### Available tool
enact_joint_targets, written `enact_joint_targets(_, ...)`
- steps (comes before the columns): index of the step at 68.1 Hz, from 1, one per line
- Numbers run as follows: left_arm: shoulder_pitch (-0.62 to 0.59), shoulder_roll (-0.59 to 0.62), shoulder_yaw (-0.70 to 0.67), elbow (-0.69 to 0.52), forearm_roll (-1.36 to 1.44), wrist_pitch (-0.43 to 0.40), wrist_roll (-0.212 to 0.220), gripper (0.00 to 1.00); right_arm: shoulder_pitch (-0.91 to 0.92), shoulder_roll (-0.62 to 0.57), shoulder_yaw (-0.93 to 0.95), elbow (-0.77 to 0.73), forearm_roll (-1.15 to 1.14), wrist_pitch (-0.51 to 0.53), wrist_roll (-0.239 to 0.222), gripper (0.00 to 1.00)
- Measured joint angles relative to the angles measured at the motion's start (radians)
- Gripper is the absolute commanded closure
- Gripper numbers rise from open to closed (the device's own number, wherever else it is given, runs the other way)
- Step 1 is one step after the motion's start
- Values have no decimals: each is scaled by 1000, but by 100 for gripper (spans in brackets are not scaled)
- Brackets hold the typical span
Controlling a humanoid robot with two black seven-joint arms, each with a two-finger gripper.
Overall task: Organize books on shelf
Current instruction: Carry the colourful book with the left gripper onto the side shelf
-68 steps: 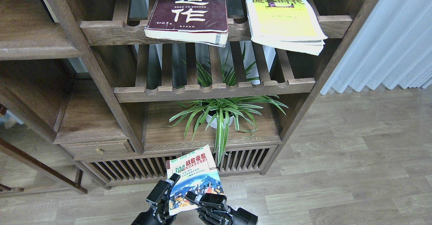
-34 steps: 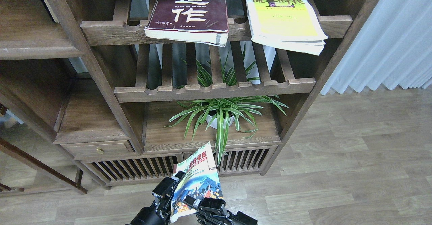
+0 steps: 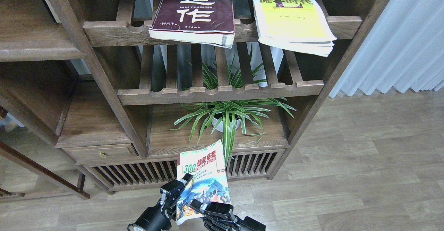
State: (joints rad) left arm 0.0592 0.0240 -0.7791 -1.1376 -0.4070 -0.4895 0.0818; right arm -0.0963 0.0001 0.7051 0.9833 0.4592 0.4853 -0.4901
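Books first: we have the small "300" paperback low at the bottom edge of the view, in front of the wooden unit, and compared with half a second ago it has swung back to face us, cover flatter and the "300" legible again after that edge-on tilt. Our left claw pinches its left edge, fingers clamped on the cover; our right claw grips the lower edge from beneath. Both are closed on the book, so we judge it is being squared up between the two claws before it travels to a shelf.

The maroon book lies flat on the top slatted rack, its front edge hanging over the scalloped rail. Just right of it, apart, the yellow-green and white book lies flat too, its corner jutting past the rail. Neither is tidied yet, in our view.

Compartments now. The second slatted rack carries nothing we can see. Below it, a spider plant in a white pot sits on a solid board. The solid shelf at the upper left corner shows bare wood at its rounded front edge. The lower left bay above the drawer looks bare as well.
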Motion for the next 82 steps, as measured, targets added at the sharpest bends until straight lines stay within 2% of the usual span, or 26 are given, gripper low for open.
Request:
enact_joint_targets(1,0,3,1,-2,-1,0,0,99,-1,1,-2,-1,-8,-1,-2,40)
enact_joint_targets(3,0,13,2,-4,-1,-1,2,99,-1,1,-4,-3,-24,-1,-3,34)
enact_joint_targets(4,0,20,2,-4,-2,-1,2,99,-1,1,-5,-4,-31,-1,-3,27)
enact_joint_targets(7,0,36,0,-4,-5,-1,1,99,-1,2,-10,-12,-61,1,-3,17)
enact_joint_targets(14,0,64,-1,3,-6,-1,0,100,4,0,-22,-34,-132,2,0,5)
enact_joint_targets(32,10,199,-15,13,-2,0,12,100,19,0,-17,-86,-178,3,2,3)
enact_joint_targets(38,11,290,-21,16,-1,1,15,100,25,0,-14,-105,-179,3,2,3)
enact_joint_targets(39,12,351,-26,17,-1,1,17,100,28,0,-9,-116,-179,3,1,3)
enact_joint_targets(50,27,518,-77,17,0,1,24,100,42,0,6,-134,-179,4,2,3)
enact_joint_targets(82,59,952,-270,-42,1,1,26,100,121,0,42,-178,-179,4,2,3)
